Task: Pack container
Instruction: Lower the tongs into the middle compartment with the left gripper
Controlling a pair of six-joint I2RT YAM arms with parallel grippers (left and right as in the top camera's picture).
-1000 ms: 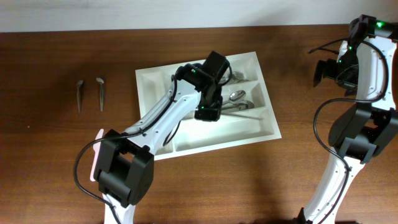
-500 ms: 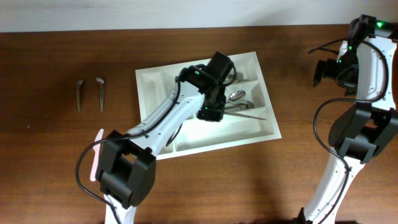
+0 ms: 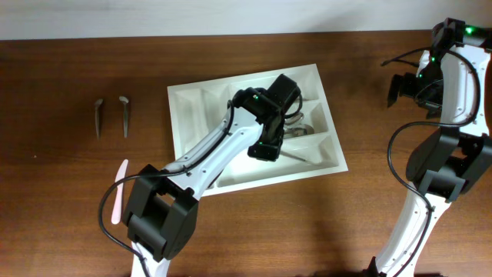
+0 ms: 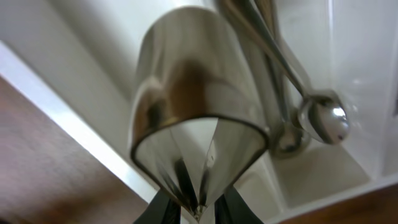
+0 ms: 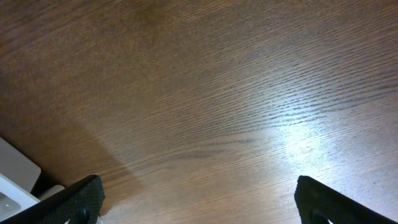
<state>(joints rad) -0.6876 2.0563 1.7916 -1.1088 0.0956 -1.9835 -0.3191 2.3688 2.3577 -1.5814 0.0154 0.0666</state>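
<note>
- The white cutlery tray [image 3: 184, 115] lies slightly askew at the middle of the wooden counter [image 3: 61, 192], with the left arm reaching in over its long compartments on the right.
- The left pincer [image 4: 199, 210] is nipped almost shut on the narrow tip of a metal utensil [image 4: 193, 81]. It holds the utensil low over the tray, just beside the spoons [image 4: 323, 118] already lying there, apparently so the piece can be laid in the empty front compartment.
- The wrist view does not show whether the utensil touches the tray floor.
- The right pincer [image 5: 199, 199] is spread wide and empty over bare wood, well off to the tray's right, seemingly parked clear of the working arm.
- Two loose metal utensils [image 3: 98, 119] lie side by side far to the left, and a pink utensil [image 3: 119, 196] rests near the left arm's base. All three are outside the tray, so the packing looks only partly done.
</note>
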